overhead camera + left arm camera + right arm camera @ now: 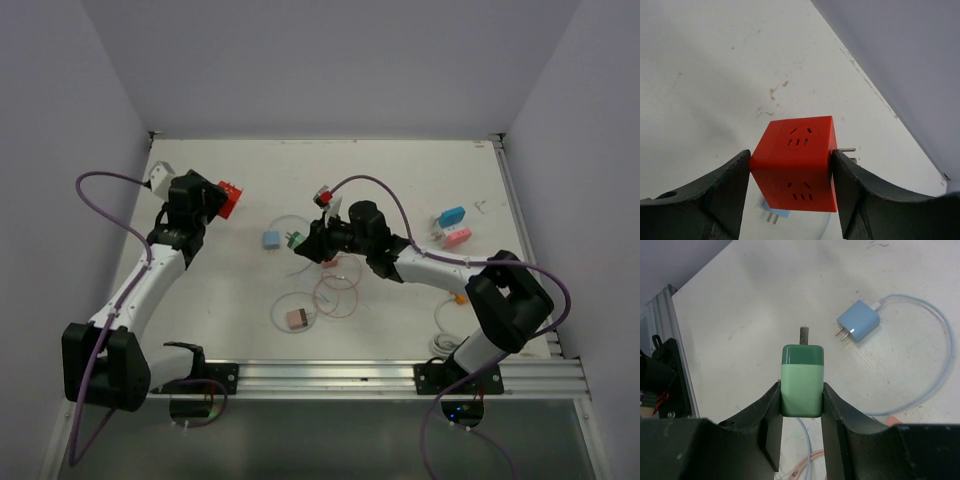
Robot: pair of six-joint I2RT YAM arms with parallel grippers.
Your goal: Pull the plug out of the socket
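Two arms, plug and socket held apart

Far left: left gripper [792, 167] is clamped on the red socket cube [796, 150], one finger on each side face. The cube is held above the table [400, 170]. Mid-table: right gripper [801, 392] is closed around the green plug [801, 375], pads on both sides, with two prongs [803, 334] sticking out ahead. The green plug is not inserted and is well apart from the red socket cube.

A blue plug [858, 326] with a pale cable lies on the table just beyond the green plug, prongs turned roughly toward it. A pink-brown plug [296, 319] sits near the front edge, beside the red cable loops [337, 296]. At far right are a blue adapter [452, 216] and a pink adapter [457, 238], close together; can't tell if they touch. The white block [160, 178] behind the left gripper is its wrist camera.
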